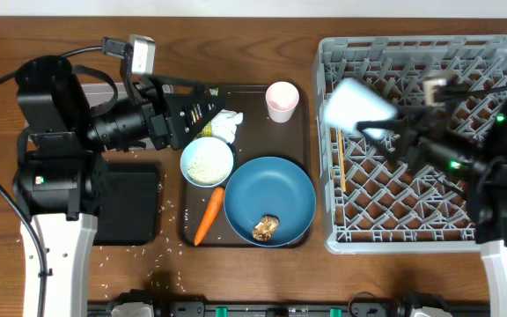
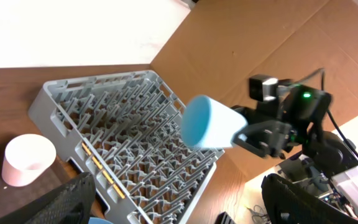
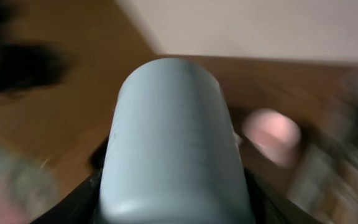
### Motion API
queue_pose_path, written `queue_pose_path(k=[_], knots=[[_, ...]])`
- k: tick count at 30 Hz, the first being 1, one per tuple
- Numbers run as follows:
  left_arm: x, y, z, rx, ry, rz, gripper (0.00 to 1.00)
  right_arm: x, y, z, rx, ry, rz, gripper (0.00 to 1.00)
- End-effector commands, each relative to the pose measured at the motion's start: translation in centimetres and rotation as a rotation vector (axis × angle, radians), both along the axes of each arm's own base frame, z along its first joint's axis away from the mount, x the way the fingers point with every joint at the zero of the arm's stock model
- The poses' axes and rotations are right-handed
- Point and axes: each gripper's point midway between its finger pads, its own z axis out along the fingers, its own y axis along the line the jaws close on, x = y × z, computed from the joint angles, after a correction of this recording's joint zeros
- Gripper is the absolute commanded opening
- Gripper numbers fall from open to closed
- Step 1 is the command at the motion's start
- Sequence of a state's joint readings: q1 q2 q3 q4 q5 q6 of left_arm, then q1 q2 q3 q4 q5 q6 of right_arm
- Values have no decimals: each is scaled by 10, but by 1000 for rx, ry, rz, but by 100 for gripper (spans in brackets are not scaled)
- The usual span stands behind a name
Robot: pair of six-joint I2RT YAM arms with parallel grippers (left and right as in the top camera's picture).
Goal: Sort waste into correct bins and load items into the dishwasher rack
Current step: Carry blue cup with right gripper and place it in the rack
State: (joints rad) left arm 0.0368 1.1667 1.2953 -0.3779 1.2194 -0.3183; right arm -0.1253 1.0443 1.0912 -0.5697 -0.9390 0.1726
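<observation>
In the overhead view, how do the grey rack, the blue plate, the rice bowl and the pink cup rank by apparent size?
Largest to smallest:
grey rack
blue plate
rice bowl
pink cup

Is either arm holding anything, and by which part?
The right fingers clamp the light-blue cup by its sides, near one end. The left fingers hold nothing.

A dark brown serving tray [image 1: 255, 130] lies on the wooden counter [image 1: 236, 283]. The left wrist view shows brown cardboard [image 2: 247, 37] beyond it.
</observation>
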Motion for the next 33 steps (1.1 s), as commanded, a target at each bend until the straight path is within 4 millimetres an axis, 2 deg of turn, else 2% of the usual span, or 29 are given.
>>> queue_pose_path(k=[1,4,8,10,12,19,21,28,33], knots=[[-1,1,1,0,-3,1,86,20,-78,-34,-170,109,-380,37],[-1,1,0,0,-3,1,87,8,-138,-65,-275,266,-635,38],[-1,1,0,0,-3,1,87,-23,-205,-90,-379,438,-947,38],[-1,1,0,0,-2,2,87,-38,-232,-94,-369,503,-1117,38],[-1,1,0,0,-2,2,87,-45,-247,-95,-356,527,-1210,39],[-2,1,-5,4,22,1,87,-73,-276,-116,-322,686,-1394,40],[-2,1,-5,6,24,2,87,-77,-278,-124,-326,731,-1402,40],[-2,1,-5,6,23,3,87,-70,-279,-155,-307,862,-1369,41],[-1,1,-6,8,22,2,87,-66,-273,-181,-292,976,-1308,47]])
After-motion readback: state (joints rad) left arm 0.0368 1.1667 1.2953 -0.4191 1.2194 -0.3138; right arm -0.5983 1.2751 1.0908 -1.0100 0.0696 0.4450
